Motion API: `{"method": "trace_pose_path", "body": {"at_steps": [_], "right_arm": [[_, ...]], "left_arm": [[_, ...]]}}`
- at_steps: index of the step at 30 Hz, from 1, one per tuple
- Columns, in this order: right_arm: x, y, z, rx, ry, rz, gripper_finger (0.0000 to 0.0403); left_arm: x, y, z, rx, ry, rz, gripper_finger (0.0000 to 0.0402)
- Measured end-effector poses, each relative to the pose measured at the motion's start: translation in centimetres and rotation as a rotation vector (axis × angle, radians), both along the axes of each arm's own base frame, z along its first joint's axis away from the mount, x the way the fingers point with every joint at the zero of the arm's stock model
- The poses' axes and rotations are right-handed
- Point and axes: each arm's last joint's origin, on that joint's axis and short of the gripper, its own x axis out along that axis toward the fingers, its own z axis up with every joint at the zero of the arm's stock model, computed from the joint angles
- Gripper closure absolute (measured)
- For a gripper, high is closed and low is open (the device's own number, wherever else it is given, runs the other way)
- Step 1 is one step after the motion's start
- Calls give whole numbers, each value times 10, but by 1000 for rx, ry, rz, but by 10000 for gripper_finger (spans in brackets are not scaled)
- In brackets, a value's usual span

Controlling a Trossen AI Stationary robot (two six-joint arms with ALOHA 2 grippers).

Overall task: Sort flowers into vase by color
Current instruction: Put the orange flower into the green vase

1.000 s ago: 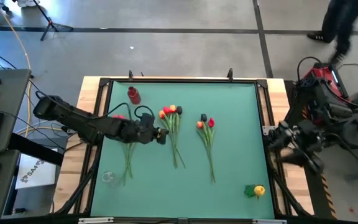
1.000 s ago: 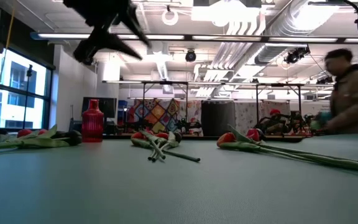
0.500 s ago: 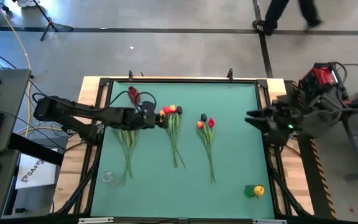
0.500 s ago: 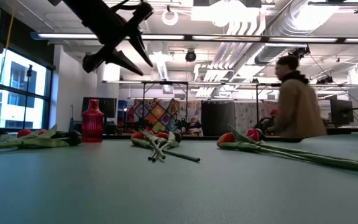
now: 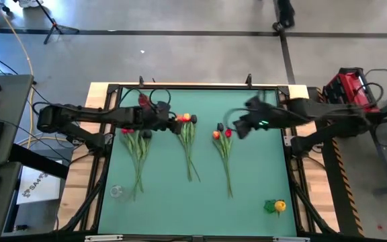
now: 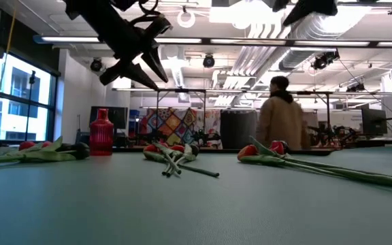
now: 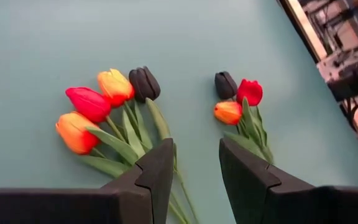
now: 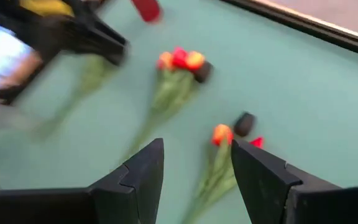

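Observation:
Three bunches of flowers lie flat on the green table: a left bunch (image 5: 137,153), a middle bunch (image 5: 187,138) with red, orange and black heads (image 7: 107,93), and a right bunch (image 5: 224,151) with black, red and orange heads (image 7: 235,99). My left gripper (image 5: 174,122) hangs open above the table, just left of the middle bunch's heads; its fingers (image 7: 160,168) are bare. My right gripper (image 5: 235,129) hangs open in the air just right of the right bunch's heads, nothing between its fingers (image 8: 145,165).
A red vase (image 5: 144,102) stands at the far left, partly under my left arm. A clear glass vase (image 5: 116,191) stands at the near left. A yellow and green thing (image 5: 275,206) lies at the near right corner. A person (image 6: 282,119) walks behind the table.
My right arm has swung in from beyond the table's right edge over the table, coming down toward the right bunch's heads. My left gripper has gone toward the far edge, up beside the middle bunch's heads. The flowers have stayed put.

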Motion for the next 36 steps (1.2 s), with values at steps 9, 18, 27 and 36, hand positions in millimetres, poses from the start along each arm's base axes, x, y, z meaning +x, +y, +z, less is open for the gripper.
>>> {"method": "trace_pose_path", "body": {"at_steps": [9, 18, 27, 36], "right_arm": [[78, -39, -57, 140, 93, 73, 226], [118, -54, -121, 226, 247, 23, 226], [135, -57, -161, 262, 335, -22, 226], [145, -91, -191, 364, 395, -46, 226]], "left_arm": [[-26, 0, 21, 108, 47, -72, 282], [-56, 2, 41, 212, 91, -127, 282], [-60, 1, 29, 217, 237, -186, 282], [-70, -8, -21, 115, 220, -181, 282]]}}
